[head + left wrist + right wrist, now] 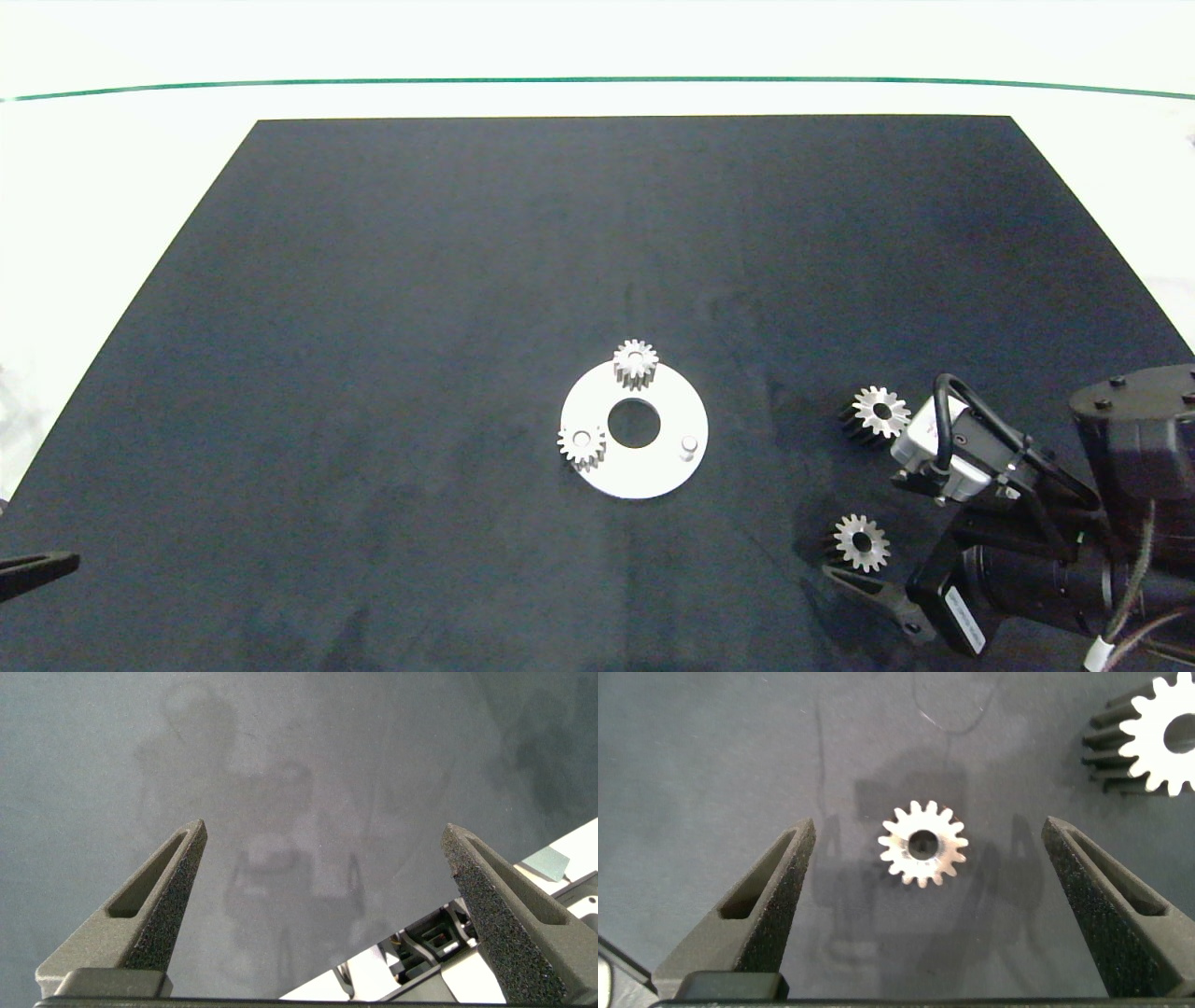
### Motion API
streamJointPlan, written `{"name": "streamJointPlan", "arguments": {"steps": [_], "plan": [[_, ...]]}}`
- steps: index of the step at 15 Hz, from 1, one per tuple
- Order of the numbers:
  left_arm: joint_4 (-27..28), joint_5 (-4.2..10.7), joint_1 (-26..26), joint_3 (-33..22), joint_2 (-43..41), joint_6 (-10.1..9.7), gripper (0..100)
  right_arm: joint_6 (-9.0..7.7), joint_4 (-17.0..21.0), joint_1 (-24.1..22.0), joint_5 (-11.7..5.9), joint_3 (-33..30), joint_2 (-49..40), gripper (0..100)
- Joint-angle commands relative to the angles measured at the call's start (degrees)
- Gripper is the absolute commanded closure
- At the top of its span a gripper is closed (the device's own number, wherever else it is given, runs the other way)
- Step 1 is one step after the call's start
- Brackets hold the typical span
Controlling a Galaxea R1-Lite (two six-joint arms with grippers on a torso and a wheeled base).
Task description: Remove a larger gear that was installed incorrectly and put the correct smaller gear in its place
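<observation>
The smaller gear point(923, 844) lies untouched between the right gripper's point(924, 905) spread fingers; another loose gear is seen nearby. The left gripper point(322, 915) is parked open at the near-left edge.

Open mat point(392, 280) left and far; near right, two loose gears point(860, 541) crowd beside the right gripper point(924, 915).
</observation>
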Motion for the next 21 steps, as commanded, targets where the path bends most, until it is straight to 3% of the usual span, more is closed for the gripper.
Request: {"name": "streamJointPlan", "arguments": {"steps": [1,3,10,21], "plan": [[0.17,0.03,0.12,0.13,0.05,-0.05,0,-0.11,0.09,-0.09,-0.84,0.32,1.07,0],[0.08,0.11,0.12,0.22,0.05,-0.05,0,-0.02,-0.08,-0.09,-2.25,0.67,1.86,0],[0.17,0.11,0.12,0.31,-0.48,-0.05,0,0.06,-2.11,-0.27,-2.16,1.55,4.58,0],[0.08,0.11,0.12,1.54,-0.74,-0.05,0,0.15,-2.81,-0.36,-2.16,1.9,5.9,21]]}}
